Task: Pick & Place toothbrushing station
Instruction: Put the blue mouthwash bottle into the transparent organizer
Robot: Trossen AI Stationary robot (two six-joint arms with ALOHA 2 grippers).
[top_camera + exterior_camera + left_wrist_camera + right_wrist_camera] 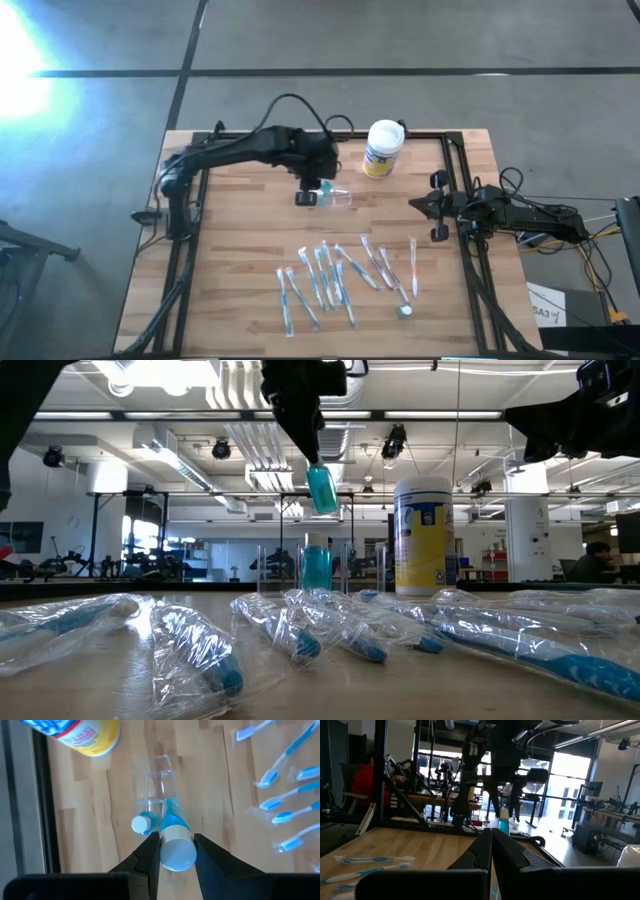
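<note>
The toothbrushing station [338, 197] — a small clear holder — was seen on the table [230, 270], just in front of the white canister [382, 148], with one blue tube standing in it. A second blue tube [172, 837] was held tight in the left gripper [174, 851] fingers, right above the station. The right gripper [418, 204] was kept far to the side of the station — its fingers pressed together, holding nothing.
</note>
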